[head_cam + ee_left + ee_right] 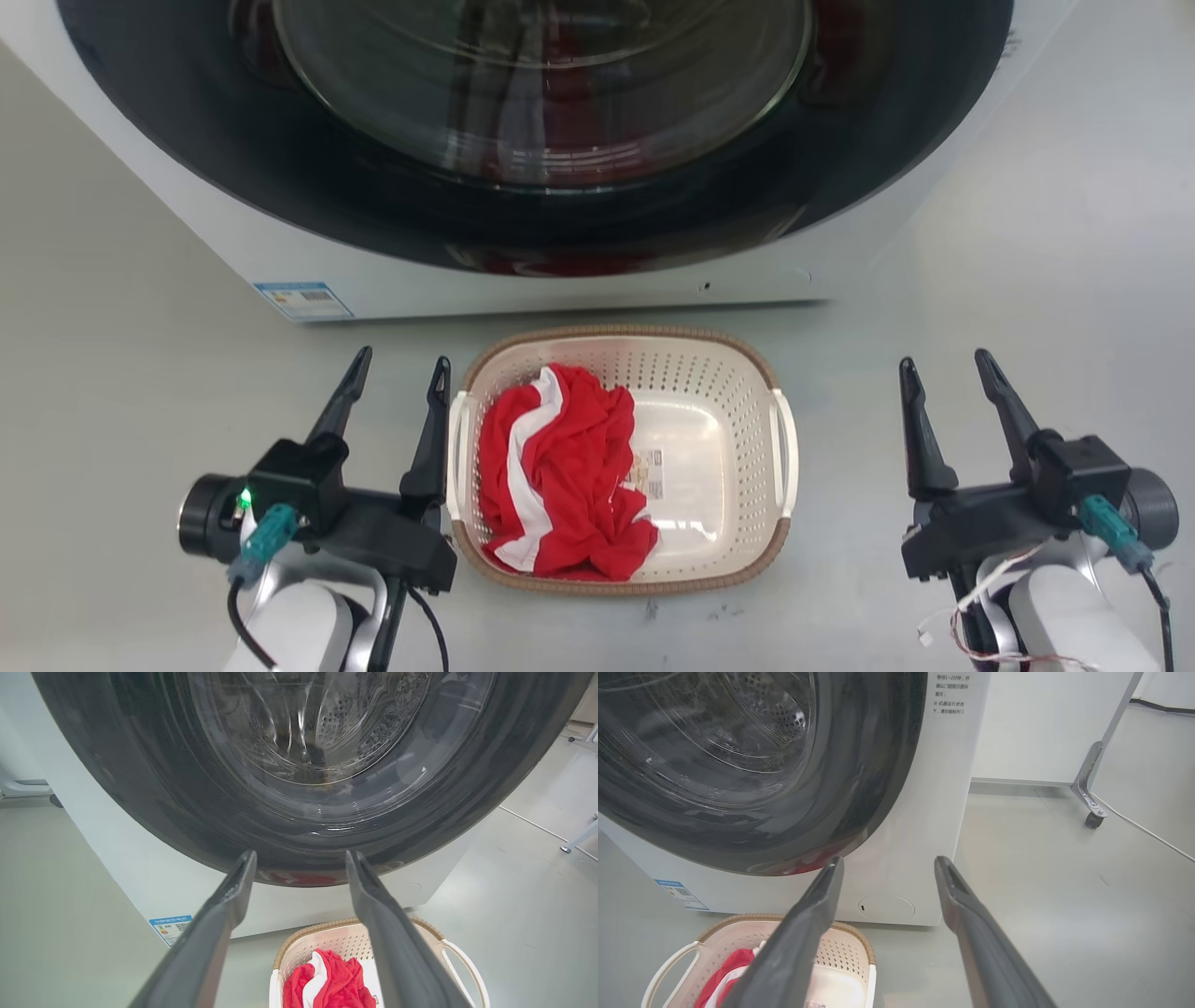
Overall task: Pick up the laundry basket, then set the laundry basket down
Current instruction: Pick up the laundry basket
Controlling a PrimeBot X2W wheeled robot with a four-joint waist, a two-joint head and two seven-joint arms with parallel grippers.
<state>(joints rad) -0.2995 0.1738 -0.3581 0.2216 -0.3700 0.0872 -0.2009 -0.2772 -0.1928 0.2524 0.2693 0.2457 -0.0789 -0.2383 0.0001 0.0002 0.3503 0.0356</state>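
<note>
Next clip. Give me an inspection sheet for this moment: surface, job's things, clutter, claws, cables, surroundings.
Surface: pale grey floor, a few small dark marks in front of the basket.
Job's things: laundry basket standing on the floor before the washing machine; label sticker inside.
Clutter: red-and-white garment bunched in the basket's left half.
Claws: left claw open, right beside the basket's left handle, contact cannot be told; right claw open, apart from the right handle; both hold nothing.
Cables: black cable at the left wrist; thin loose wires at the right wrist; white cord along the floor.
Surroundings: caster of a wheeled frame to the machine's right.
</note>
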